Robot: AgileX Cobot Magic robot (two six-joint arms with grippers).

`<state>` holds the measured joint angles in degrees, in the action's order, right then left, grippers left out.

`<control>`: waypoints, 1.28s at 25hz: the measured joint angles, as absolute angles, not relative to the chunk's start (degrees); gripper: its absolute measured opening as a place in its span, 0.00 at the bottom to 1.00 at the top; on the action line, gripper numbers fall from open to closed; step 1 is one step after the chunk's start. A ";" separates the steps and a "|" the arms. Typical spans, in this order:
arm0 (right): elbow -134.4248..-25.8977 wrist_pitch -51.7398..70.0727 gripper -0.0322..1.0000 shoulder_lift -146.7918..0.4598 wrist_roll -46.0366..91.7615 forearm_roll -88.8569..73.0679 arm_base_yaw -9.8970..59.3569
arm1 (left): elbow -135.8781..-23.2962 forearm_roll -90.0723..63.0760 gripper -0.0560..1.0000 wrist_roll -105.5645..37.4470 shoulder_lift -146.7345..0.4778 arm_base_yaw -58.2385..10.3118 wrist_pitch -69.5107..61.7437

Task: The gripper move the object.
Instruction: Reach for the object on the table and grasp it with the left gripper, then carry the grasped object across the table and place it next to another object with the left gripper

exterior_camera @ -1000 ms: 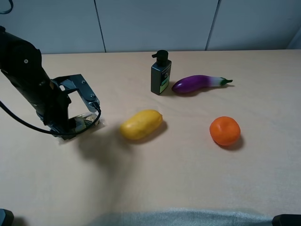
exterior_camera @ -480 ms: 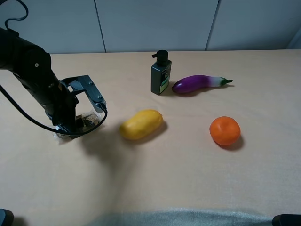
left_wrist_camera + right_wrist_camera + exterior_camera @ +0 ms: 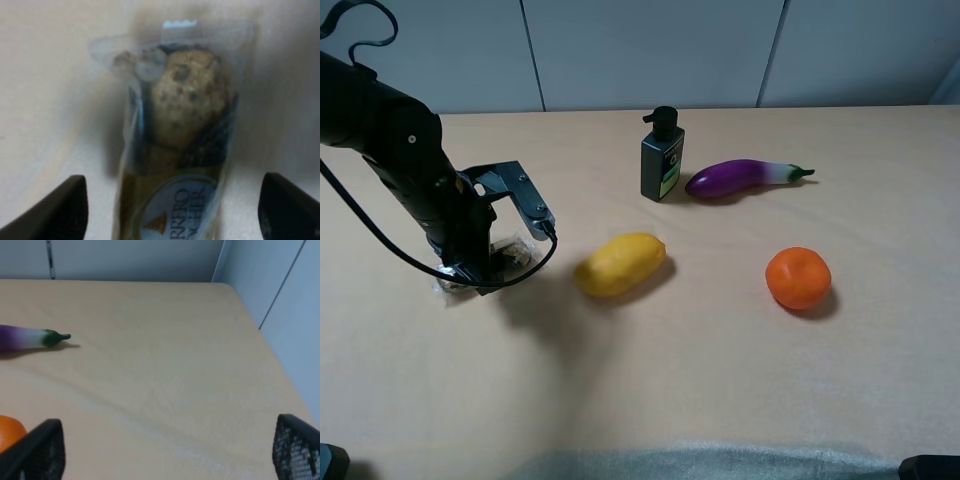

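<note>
Fingers: left gripper (image 3: 175, 215) jaws spread wide, straddling the packet, clamping nothing.
Object: chocolate packet (image 3: 182, 125) flat on table (image 3: 720, 380), left of yellow fruit (image 3: 620, 264).
Risk: slick film likely skids or twists if the jaws close off-centre.

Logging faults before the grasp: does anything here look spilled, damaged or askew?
Nothing stands out. The chocolate packet looks intact and lies flat inside the open left gripper. The pump bottle stands upright, and the eggplant, orange and yellow fruit look whole.

chocolate packet (image 3: 177, 142) blurred, lower end cut off
</note>
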<state>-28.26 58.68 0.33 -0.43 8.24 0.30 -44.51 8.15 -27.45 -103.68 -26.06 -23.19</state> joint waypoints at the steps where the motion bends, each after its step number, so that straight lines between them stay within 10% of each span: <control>1: -28.26 58.68 0.64 0.33 -0.43 8.24 0.30 | -44.51 8.15 0.78 -27.45 -103.92 -26.06 -23.22; 14: -28.26 58.68 0.64 0.33 -0.43 8.24 0.30 | -44.51 8.15 0.76 -27.45 -104.27 -26.06 -23.05; 32: -28.26 58.68 0.64 0.33 -0.43 8.24 0.30 | -44.55 8.15 0.30 -27.25 -104.27 -26.06 -23.15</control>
